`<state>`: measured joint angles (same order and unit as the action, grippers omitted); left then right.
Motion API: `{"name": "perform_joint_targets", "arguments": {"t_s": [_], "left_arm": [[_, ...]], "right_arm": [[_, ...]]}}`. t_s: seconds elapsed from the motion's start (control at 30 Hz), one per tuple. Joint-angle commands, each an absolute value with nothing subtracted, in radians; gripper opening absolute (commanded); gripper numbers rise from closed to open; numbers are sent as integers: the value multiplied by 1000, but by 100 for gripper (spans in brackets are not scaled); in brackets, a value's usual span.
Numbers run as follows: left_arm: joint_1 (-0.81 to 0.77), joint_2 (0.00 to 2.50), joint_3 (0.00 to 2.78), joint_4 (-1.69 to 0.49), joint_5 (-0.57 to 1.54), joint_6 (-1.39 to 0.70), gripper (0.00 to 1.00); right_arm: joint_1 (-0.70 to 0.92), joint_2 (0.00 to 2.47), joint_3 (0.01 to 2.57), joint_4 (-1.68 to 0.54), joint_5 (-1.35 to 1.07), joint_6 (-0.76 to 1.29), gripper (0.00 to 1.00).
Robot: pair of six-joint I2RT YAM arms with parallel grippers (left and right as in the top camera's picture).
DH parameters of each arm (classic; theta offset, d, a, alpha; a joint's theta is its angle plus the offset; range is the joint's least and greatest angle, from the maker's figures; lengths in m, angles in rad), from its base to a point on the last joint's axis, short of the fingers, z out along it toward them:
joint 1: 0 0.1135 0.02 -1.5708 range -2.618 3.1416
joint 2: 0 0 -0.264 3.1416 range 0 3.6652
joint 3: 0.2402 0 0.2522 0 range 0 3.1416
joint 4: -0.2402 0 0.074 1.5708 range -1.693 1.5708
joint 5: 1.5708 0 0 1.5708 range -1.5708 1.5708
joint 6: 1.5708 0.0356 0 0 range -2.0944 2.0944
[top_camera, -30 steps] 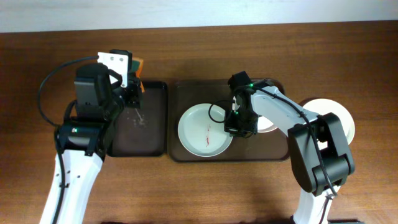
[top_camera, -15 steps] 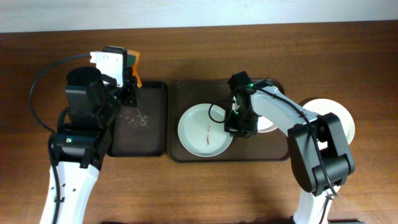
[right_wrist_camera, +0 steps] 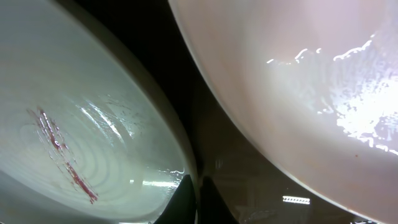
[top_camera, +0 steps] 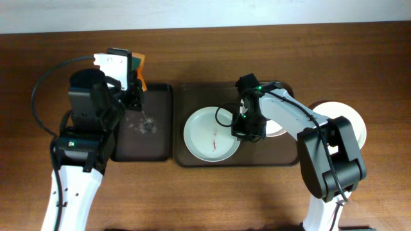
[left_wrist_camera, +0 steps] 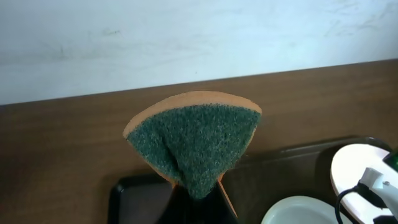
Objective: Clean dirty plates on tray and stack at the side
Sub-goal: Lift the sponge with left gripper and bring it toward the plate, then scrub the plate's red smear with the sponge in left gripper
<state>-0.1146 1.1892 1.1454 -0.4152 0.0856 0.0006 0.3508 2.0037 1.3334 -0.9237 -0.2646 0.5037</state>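
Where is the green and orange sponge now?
Overhead, left side: the sponge is pinched in the left claw by the far edge of the narrow dark tray.

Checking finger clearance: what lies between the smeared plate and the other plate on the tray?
Only a bare dark strip of tray, in the right wrist view; the right gripper pinches the smeared plate there.

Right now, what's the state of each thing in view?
smeared plate: on the tray, red streak at centre.
second plate: on the tray, wet sheen, no smear on the visible part.
third plate: off the tray, on the table.
tray: holds two plates.
narrow tray: pale specks.
sponge: folded, pinched.
left pincer: shut on sponge.
right pincer: shut on smeared plate's rim.
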Motion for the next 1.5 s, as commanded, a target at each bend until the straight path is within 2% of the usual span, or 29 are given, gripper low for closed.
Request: {"name": "perform_joint_targets", "arguments": {"t_s": [0.0,0.57,0.8,1.0,1.17,1.3,1.47], "left_arm": [[-110,1247,1161,-448,89,15,0],[-112,1664,1161,-684,98,-67,0],[-111,1723,1161,-727,175,-105,0],[-109,1719,1161,-718,350,-119,0],[-116,1718,1161,-624,661,-119,0],[-171,1723,1161,-601,689,-125,0],[-271,1769,1161,-531,688,-296,0]], "right_arm": [[347,1994,1330,-924,-258,502,4],[347,1994,1330,-924,-258,502,4],[347,1994,1330,-924,-258,502,4],[347,1994,1330,-924,-258,502,4],[347,1994,1330,-923,-258,502,4],[347,1994,1330,-924,-258,502,4],[347,1994,1330,-924,-258,502,4]]}}
